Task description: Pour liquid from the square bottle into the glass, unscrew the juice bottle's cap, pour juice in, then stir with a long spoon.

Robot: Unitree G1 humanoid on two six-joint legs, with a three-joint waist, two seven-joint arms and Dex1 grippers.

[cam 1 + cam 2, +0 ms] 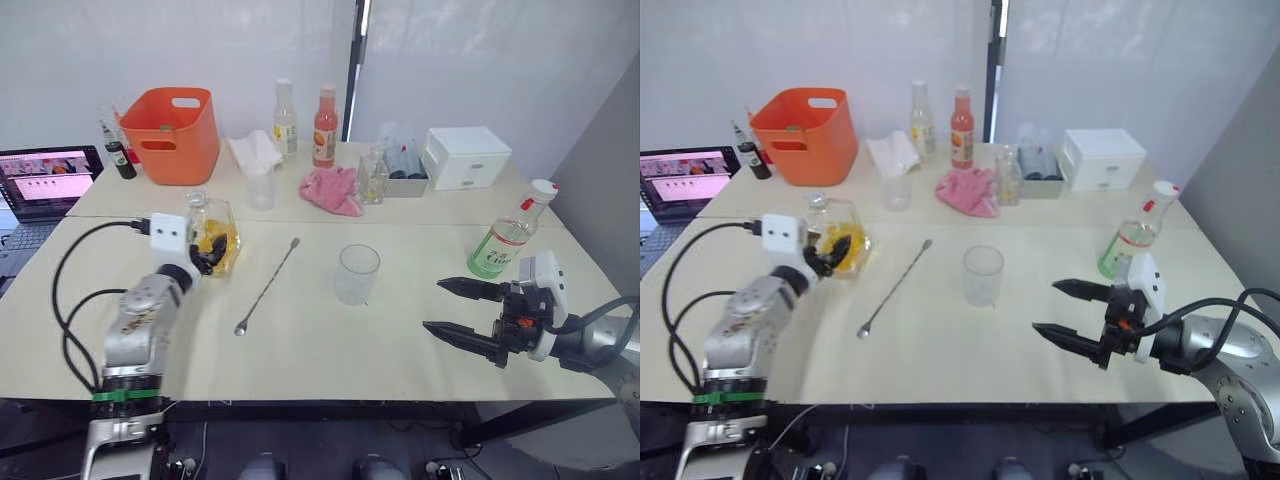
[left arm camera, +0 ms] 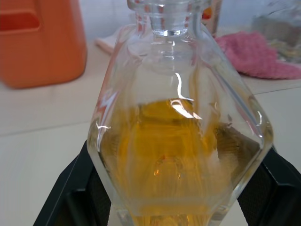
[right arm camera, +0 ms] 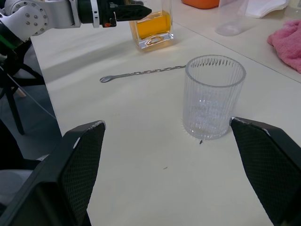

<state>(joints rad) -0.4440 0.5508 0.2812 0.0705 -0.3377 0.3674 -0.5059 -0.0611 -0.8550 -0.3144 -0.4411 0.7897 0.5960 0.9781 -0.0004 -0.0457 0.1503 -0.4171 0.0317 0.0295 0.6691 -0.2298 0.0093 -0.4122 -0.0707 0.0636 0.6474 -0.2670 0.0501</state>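
Observation:
The square bottle [image 1: 216, 236], holding orange-yellow liquid, is held just above the table at the left. My left gripper [image 1: 205, 257] is shut on it, and its black fingers [image 2: 70, 197] press both sides of the body in the left wrist view. The glass [image 1: 357, 273] stands empty at the table's middle. My right gripper [image 1: 433, 306] hangs open to its right, level with it and apart from it. The long spoon [image 1: 268, 286] lies flat between the square bottle and the glass. The juice bottle [image 1: 503, 243] leans at the far right, with the cap [image 1: 543, 188] on it.
Along the back stand an orange basket [image 1: 175, 135], a pale-yellow bottle [image 1: 285, 120], a tall orange-red bottle [image 1: 324, 125], a small clear cup [image 1: 262, 188], a pink cloth [image 1: 332, 190] and a white drawer box [image 1: 465, 157]. A laptop [image 1: 45, 180] sits beyond the left edge.

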